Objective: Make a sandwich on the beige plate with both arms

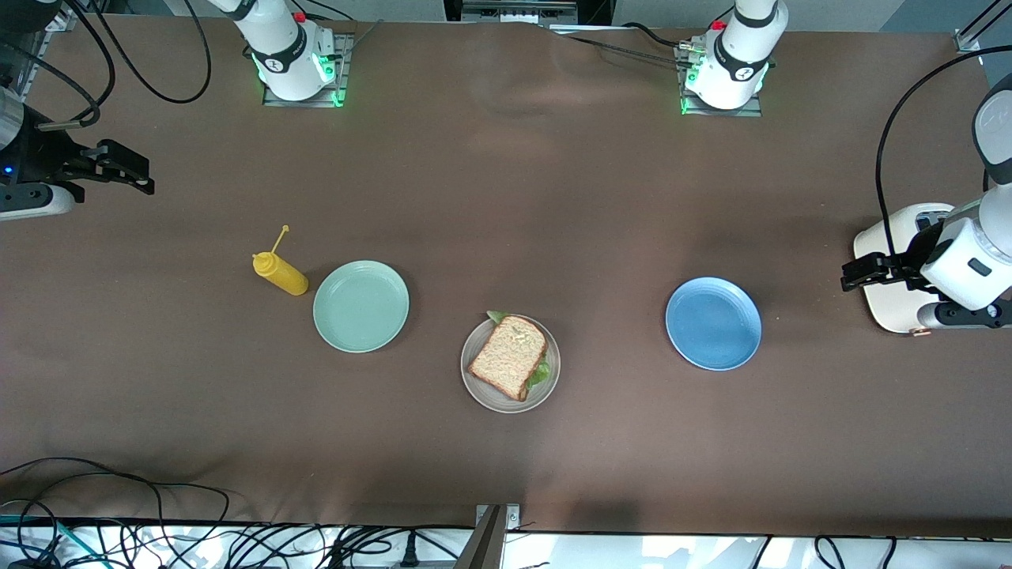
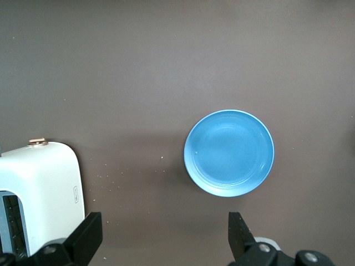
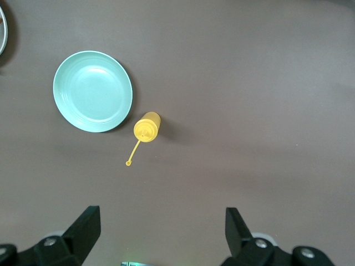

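The sandwich (image 1: 510,356), a slice of brown wholegrain bread on top with green lettuce (image 1: 541,372) peeking out at its edges, lies on the beige plate (image 1: 484,390) in the middle of the table. My left gripper (image 1: 860,271) hangs open and empty over the table beside the toaster, at the left arm's end; in the left wrist view the left gripper (image 2: 165,235) has bare table between its fingers. My right gripper (image 1: 126,170) hangs open and empty over the right arm's end of the table, as the right gripper (image 3: 162,230) also appears from its wrist.
A mint green plate (image 1: 360,306) (image 3: 92,91) and a yellow squeeze bottle (image 1: 279,273) (image 3: 147,127) stand toward the right arm's end. A blue plate (image 1: 713,322) (image 2: 229,153) and a white toaster (image 1: 897,304) (image 2: 39,194) stand toward the left arm's end. Both plates hold nothing.
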### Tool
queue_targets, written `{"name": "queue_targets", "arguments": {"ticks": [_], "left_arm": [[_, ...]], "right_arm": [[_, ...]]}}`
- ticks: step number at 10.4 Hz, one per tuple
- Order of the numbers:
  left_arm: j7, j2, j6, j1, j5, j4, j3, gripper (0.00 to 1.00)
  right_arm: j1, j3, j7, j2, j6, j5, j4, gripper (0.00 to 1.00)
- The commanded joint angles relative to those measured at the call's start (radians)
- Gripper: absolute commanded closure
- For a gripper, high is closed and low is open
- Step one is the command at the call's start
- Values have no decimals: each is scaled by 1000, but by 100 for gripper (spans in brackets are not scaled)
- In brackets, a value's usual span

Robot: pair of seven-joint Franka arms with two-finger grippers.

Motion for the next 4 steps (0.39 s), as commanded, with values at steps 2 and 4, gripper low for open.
{"name": "queue_targets", "arguments": {"ticks": [2, 4], "left_arm": [[26, -37, 9, -5, -11, -42, 5, 0], [24, -37, 1, -7, -11, -41, 4, 0]], "right_arm": [[-7, -7, -31, 12, -15, 15, 30, 0], [-7, -15, -45, 14, -13, 15, 33, 0]]}}
